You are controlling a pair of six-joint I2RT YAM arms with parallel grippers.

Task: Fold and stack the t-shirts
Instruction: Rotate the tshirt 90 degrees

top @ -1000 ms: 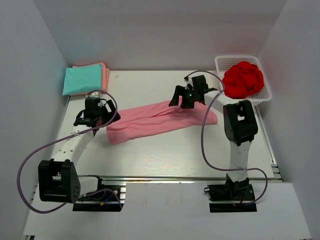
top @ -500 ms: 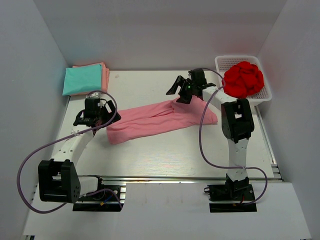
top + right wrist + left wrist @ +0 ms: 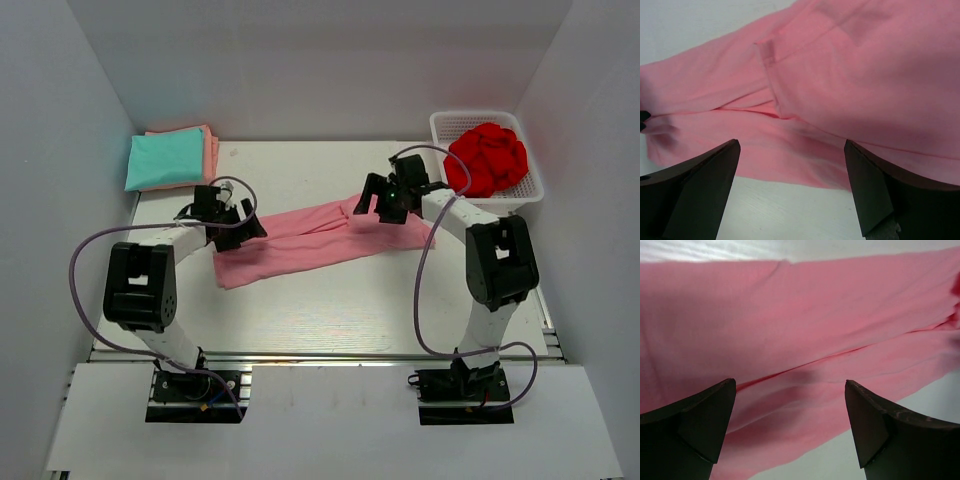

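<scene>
Lying as a long, narrow band across the middle of the desk (image 3: 330, 320), the pink shirt (image 3: 300, 240) runs its long axis from about 8 o'clock to 2 o'clock in the overhead view. The left hand (image 3: 238, 225) sits over the band's 8 o'clock end and the right hand (image 3: 372, 205) over its 2 o'clock end, so each arm is nearer its own end. Any fold end over end would, I judge, turn on that pairing.

Both wrist views show what the overhead cannot. Each hand has its jaws spread wide with nothing between them, and pink cloth lies just below. The left wrist view shows a crease running along the band. The right wrist view shows a stitched hem edge lapped over a lower layer, with bare desk at 7 o'clock of it. Whether the fingertips touch the cloth I cannot tell.

Only the overhead view gives the whole lie of the band. It also shows the finished stack, with the teal shirt (image 3: 165, 160) on top of the salmon-orange shirt (image 3: 211, 150). The stack sits well apart at the desk's 10 o'clock corner, nearer the left arm.
</scene>
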